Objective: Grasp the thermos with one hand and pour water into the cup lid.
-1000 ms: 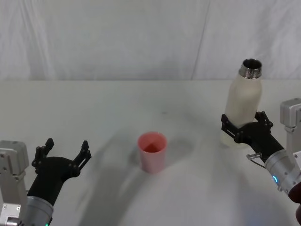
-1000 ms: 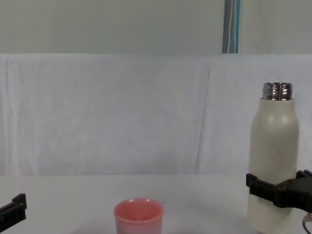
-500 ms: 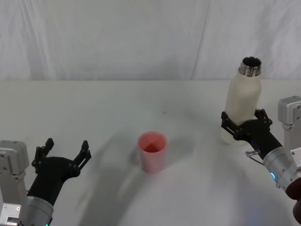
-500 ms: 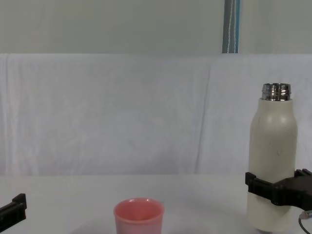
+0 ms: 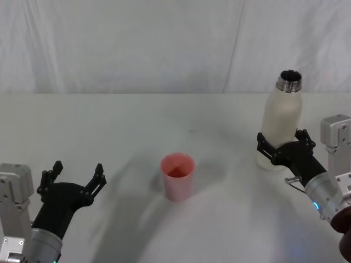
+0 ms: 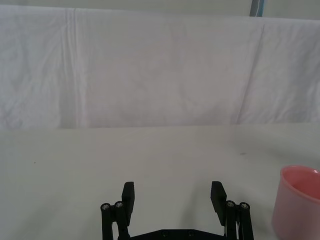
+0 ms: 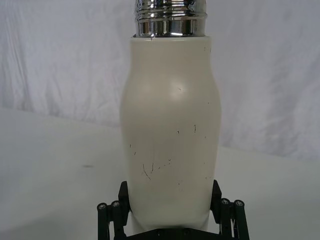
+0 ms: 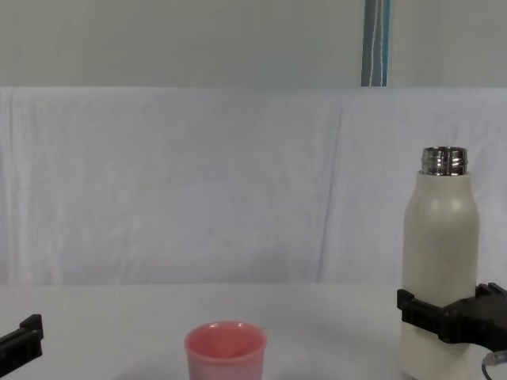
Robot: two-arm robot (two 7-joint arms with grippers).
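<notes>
Thermos first — the tall cream-white matte bottle with the shiny threaded steel neck [image 5: 282, 125] stands upright on the right side of the white surface [image 5: 137, 131], uncapped. My right gripper [image 5: 285, 147] is clamped around its lower body, a black finger on each flank, as the right wrist view confirms. Over the last second the bottle has slid slightly to the left and sunk a little lower in the chest view, and I cannot tell whether its base now touches the surface. I read that as the carry toward the cup just beginning, grip holding, no tilt yet. My left gripper [image 5: 74, 183] hangs parked near the left edge, fingers spread and empty. Smallest thing: the cup lid, a short pink plastic cup with a round rim [image 5: 177, 176], sits mid-surface, well apart from the bottle — pouring is not yet started.
</notes>
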